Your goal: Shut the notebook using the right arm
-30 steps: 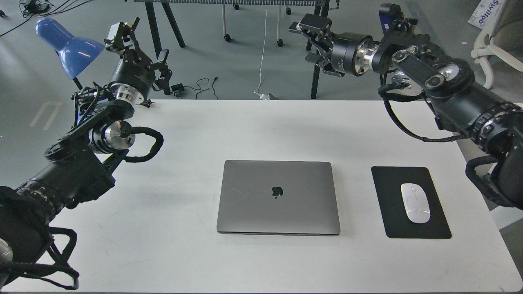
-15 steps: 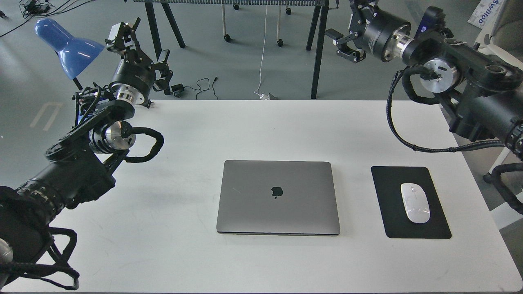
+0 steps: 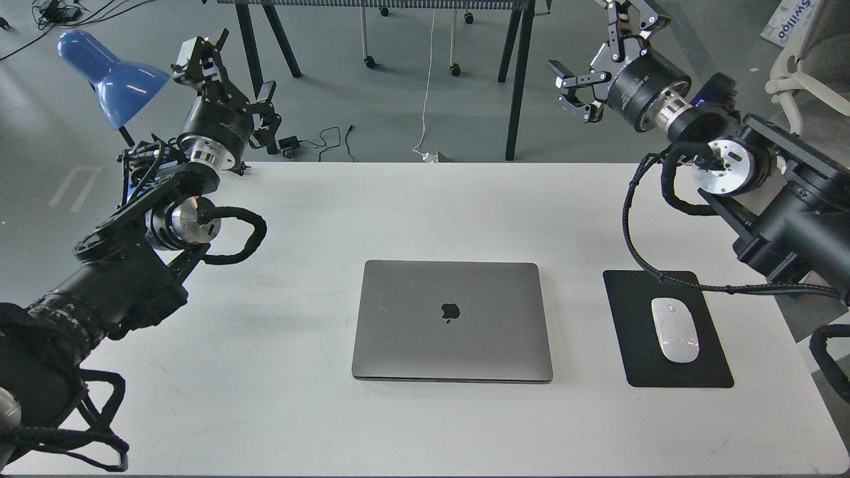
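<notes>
Notebook (image 3: 453,321) lies flat on the white table (image 3: 299,411), lid down with logo up, well below and to the left of the right gripper (image 3: 601,63), its long axis running side to side across the gripper's line of reach. Right gripper hangs raised beyond the table's far edge, fingers spread apart and empty; left gripper (image 3: 226,70), also spread and empty, sits about as far off on the other side. Judged from the shut lid, the closing looks done, with no contact needed.

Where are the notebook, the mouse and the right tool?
notebook (image 3: 452,320): head view, middle of closed lid.
mouse (image 3: 675,330): head view, middle of white shell.
right tool (image 3: 601,63): head view, between its spread fingertips.
</notes>
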